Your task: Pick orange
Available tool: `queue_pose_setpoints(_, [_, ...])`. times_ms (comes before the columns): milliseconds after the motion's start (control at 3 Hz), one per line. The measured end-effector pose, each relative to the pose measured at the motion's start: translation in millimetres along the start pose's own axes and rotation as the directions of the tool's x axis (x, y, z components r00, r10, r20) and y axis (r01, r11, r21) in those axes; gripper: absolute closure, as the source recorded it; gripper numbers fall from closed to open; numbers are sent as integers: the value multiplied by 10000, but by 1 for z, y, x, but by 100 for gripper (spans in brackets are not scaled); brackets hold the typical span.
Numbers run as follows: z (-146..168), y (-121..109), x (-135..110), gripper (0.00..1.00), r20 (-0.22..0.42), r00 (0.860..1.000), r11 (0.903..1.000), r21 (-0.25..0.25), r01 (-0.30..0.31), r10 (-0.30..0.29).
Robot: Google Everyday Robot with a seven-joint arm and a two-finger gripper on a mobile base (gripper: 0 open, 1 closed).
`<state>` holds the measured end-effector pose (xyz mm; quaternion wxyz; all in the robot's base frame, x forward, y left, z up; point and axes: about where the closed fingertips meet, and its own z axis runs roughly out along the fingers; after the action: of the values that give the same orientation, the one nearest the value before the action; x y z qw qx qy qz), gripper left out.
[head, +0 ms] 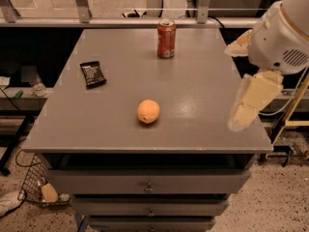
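Observation:
The orange (148, 111) is a small round fruit lying on the grey table (203, 81), near the middle and a little toward the front edge. Nothing touches it. My gripper (243, 117) hangs at the right on a white arm (282, 37), over the table's front right edge. It is well to the right of the orange and holds nothing that I can see.
A red soda can (166, 38) stands upright at the back of the table. A black snack packet (92, 74) lies flat at the left. Drawers (149, 186) sit under the tabletop. A wire basket (41, 190) and cables are on the floor at the left.

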<state>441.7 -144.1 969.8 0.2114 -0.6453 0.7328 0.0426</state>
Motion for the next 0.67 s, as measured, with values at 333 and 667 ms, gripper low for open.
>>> queue_pose_setpoints(333, [28,10,-48,0,798,9927,9937,-595,952,-903])
queue_pose_setpoints(667, [64,7,-91,0,1198,9798,9824,-776,1698,-1599])
